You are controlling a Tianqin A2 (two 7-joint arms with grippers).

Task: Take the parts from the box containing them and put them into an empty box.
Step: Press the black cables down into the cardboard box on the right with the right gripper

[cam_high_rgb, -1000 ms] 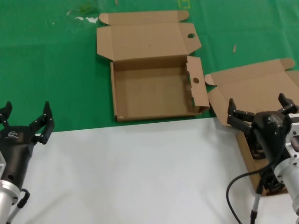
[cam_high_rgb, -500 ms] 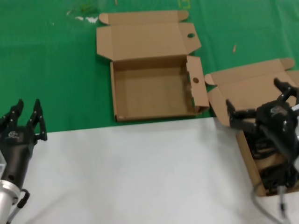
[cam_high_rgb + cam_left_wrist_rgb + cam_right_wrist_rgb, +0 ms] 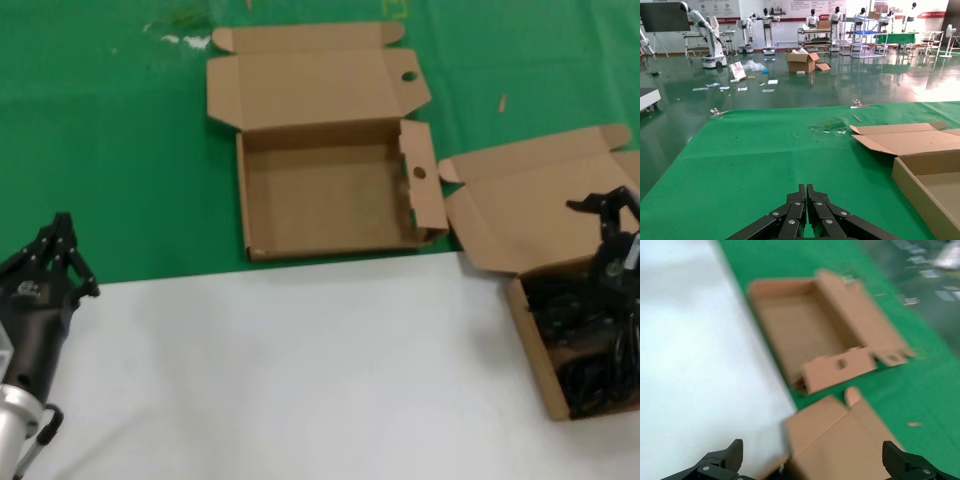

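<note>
Black power cables point(image 3: 585, 345) lie in coiled, tangled bundles inside a shallow brown cardboard box point(image 3: 528, 338) at the right edge of the scene. They fill much of its tray, dark against the brown walls. This box's plain lid flap point(image 3: 530, 205) lies folded back and open toward the far side, over green cloth point(image 3: 120, 150). The near part of the tray sits on a white surface point(image 3: 300, 370) and runs past the right edge of the head view.

The right gripper point(image 3: 612, 222) hangs over the far end of the cable-filled tray, its dark fingers spread wide apart and holding nothing. In the right wrist view its two fingertips point(image 3: 720, 460) stand far apart at the two lower corners.

A second shallow brown box point(image 3: 325, 195) sits on the green cloth, left of the first and farther off, well apart from the cables. Its tray is bare. A round hole shows in its lid tab point(image 3: 408, 76) and another in its right side flap point(image 3: 420, 172), which stands upright beside the other box's lid corner.

The left gripper point(image 3: 55, 260) is at the near left, at the border of green cloth and white surface, its fingers clenched together on nothing. Broad white surface lies open between the two arms, and green cloth stretches open to the left of the holed box.
</note>
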